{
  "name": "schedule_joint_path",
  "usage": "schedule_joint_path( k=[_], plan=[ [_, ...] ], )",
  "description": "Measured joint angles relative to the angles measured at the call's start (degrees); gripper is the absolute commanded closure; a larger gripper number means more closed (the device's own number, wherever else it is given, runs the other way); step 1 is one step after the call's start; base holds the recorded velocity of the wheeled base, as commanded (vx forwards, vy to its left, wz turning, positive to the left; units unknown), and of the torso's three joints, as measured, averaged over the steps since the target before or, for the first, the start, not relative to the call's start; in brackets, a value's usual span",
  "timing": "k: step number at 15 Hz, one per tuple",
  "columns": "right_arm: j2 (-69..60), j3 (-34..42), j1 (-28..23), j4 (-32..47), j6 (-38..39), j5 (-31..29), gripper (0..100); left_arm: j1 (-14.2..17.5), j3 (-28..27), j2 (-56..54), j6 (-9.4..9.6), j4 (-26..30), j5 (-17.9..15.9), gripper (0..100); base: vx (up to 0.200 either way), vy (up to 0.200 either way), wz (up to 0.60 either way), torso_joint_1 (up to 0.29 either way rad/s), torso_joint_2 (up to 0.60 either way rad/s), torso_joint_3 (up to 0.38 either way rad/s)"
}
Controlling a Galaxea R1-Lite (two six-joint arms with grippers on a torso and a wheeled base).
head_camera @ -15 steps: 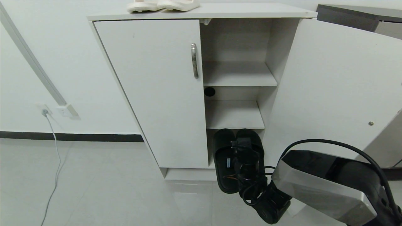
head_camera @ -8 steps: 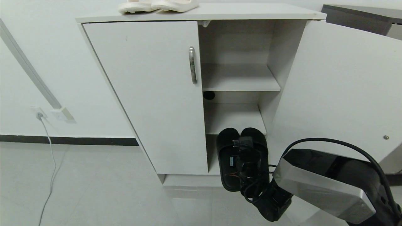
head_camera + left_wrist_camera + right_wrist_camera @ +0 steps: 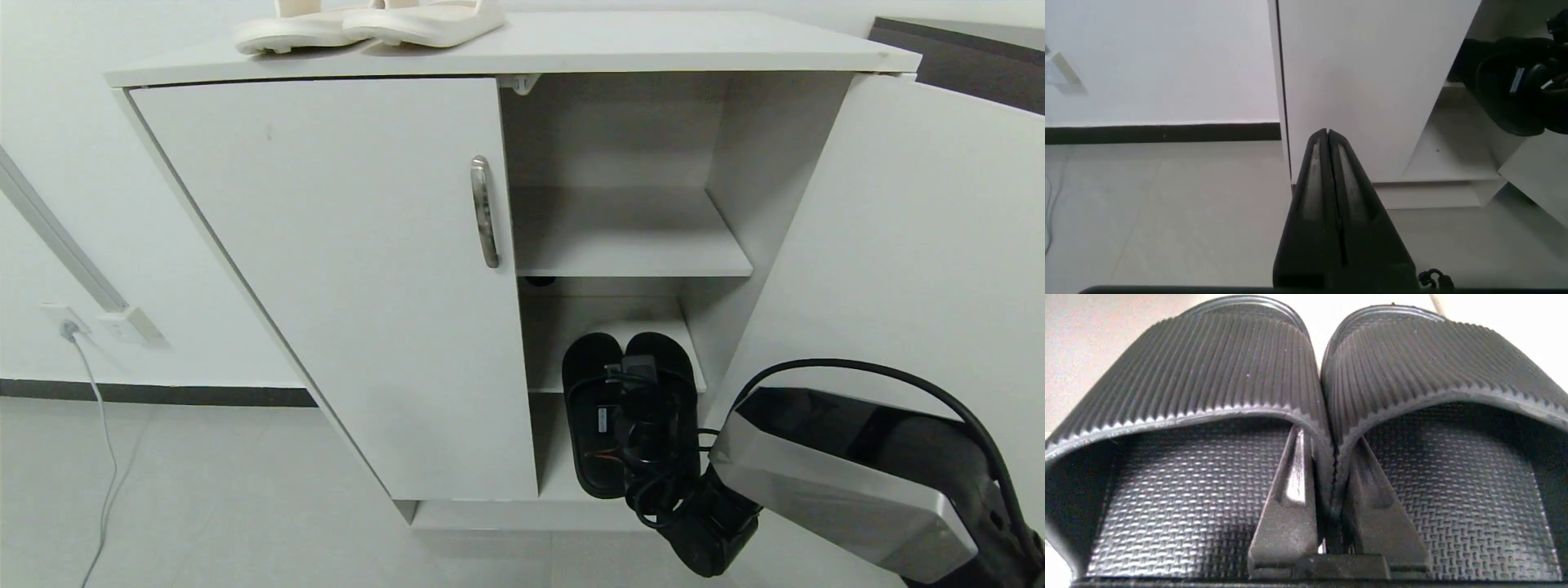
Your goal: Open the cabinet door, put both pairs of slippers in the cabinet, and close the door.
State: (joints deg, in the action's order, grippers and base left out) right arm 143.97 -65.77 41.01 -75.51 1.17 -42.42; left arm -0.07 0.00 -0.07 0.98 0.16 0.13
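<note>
The cabinet (image 3: 653, 45) stands against the wall with its right door (image 3: 914, 245) swung wide and its left door (image 3: 326, 269) shut, a metal handle (image 3: 484, 212) upright along that door's inner edge. In the open half the upper shelf (image 3: 629, 233) is bare.

The right claw (image 3: 1327, 514) pinches the black slippers (image 3: 592, 408) as a pair: one finger sits inside each slipper, squeezing the two adjoining side walls together between them. The pair hangs side by side at the mouth of the open half, low down, toes pointing into the cabinet and lying over the front edge of the lower shelf (image 3: 571, 343), heels out toward the room. I cannot tell whether the soles touch the bottom board.

The cream slippers (image 3: 359, 24) lie on top of the cabinet, toward its left end, above the shut door.

The left claw (image 3: 1327, 163) is pressed together with nothing in it, low over the floor (image 3: 1167, 220) and pointing at the bottom of the left door.

A socket (image 3: 65, 327) sits on the wall to the left, a grey cable (image 3: 102, 474) trailing down from it.
</note>
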Motion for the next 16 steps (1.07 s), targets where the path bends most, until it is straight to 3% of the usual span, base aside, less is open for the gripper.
schedule_joint_path(
  k=[10,16],
  plan=[
    [1.3,-11.4,-3.1,14.4,0.2,7.5,100,0.0,0.0,0.0,-0.43,0.0,0.3,100,0.000,0.000,0.00,0.000,0.00,0.000],
    [2.6,-20.4,-5.0,24.1,2.0,8.0,100,0.0,0.0,0.0,-0.44,-0.1,0.5,100,0.000,0.000,0.00,0.000,0.00,0.000]
  ],
)
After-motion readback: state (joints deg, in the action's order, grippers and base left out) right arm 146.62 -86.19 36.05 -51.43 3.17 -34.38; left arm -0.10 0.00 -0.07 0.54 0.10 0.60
